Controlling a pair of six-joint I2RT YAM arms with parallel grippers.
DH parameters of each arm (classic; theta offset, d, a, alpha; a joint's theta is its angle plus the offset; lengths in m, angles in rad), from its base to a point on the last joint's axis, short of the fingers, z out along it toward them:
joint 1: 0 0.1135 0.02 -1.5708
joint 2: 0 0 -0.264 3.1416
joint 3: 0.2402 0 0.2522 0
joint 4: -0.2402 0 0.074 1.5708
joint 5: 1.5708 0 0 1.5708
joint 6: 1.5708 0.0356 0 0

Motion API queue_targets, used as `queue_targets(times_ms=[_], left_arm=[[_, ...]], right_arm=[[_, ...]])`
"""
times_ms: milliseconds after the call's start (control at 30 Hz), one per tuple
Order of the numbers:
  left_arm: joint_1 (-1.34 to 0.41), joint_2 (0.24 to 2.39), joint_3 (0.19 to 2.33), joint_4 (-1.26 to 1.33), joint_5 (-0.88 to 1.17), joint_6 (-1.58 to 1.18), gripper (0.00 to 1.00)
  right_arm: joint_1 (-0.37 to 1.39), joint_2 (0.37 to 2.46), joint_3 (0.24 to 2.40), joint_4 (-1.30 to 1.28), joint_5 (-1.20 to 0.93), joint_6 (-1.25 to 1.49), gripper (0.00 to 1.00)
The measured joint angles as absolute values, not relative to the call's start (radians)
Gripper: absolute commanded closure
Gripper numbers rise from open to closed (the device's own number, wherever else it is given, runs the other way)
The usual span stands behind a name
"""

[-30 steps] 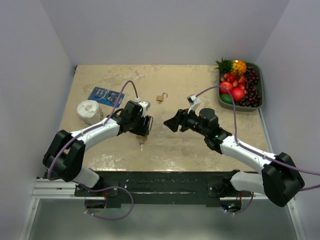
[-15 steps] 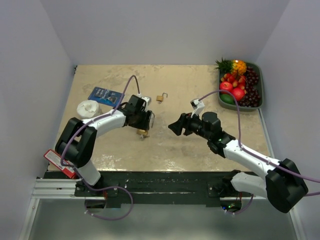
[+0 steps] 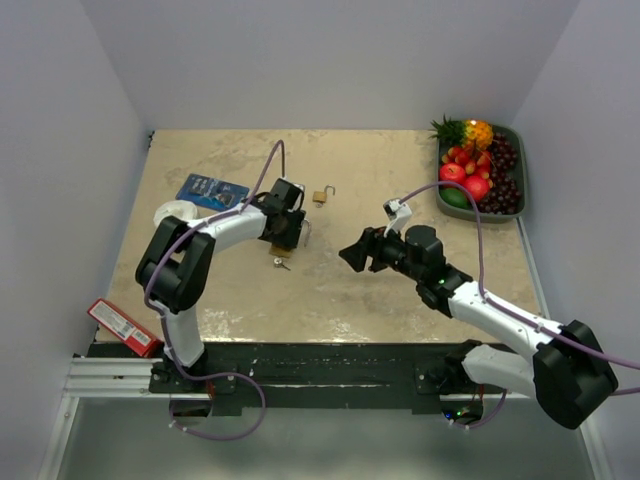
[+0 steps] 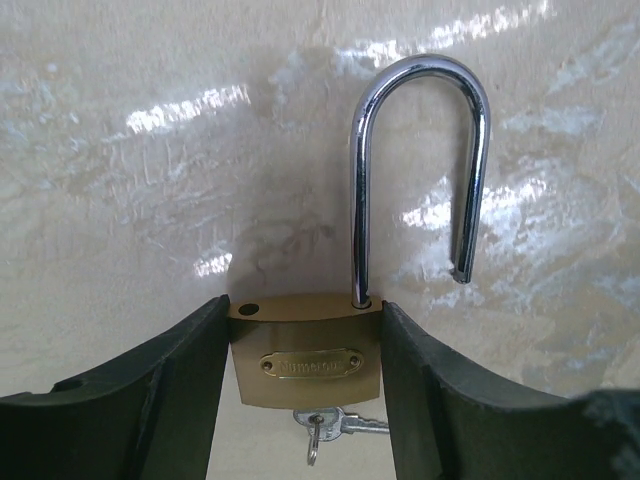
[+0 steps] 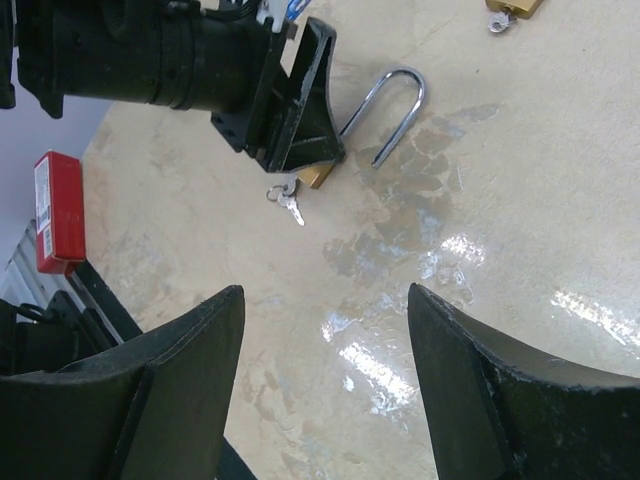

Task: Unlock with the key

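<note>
Top view, left gripper [image 3: 290, 238]: closed at a middling width on the brass padlock [image 3: 289, 244], left of the table's [image 3: 400, 310] centre. Over the last second the arm has carried it farther from the bases.
Top view, key [image 3: 281, 264]: sticks out on the padlock's near side and has travelled with it.
Top view, right gripper [image 3: 352, 253]: spread wide and holding nothing. It is right of the padlock and apart from it, having backed off slightly to the right and near.
Top view, spare padlock [image 3: 321, 196]: lies just beyond the held one, apart from both grippers.
Left wrist, padlock [image 4: 307, 360]: the body is wedged between the two fingers [image 4: 170, 390], label facing the camera.
Left wrist, shackle [image 4: 420, 150]: one leg sits in the body and the free end is lifted clear, so it stands open.
Left wrist, key [image 4: 322, 430]: seated under the body.
Right wrist, right gripper [image 5: 325, 385]: only bare table shows between its wide fingers. The left gripper [image 5: 300, 130], shackle [image 5: 392, 110] and key [image 5: 288, 205] lie ahead.
Meaning: the lock looks released with the key let go, so probably only setting it down remains.
</note>
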State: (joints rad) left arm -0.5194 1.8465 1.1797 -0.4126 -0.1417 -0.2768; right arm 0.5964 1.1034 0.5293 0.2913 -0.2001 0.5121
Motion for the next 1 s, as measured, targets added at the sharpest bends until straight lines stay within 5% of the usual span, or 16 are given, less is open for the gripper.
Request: queue_targets(times_ms=[1000], left_arm=[[-0.381,2.208,1.691,-0.496,-0.177,-0.263,1.00]], right_arm=[[0.595,1.018,0.499,0.217,-0.148,0.478,0.30]])
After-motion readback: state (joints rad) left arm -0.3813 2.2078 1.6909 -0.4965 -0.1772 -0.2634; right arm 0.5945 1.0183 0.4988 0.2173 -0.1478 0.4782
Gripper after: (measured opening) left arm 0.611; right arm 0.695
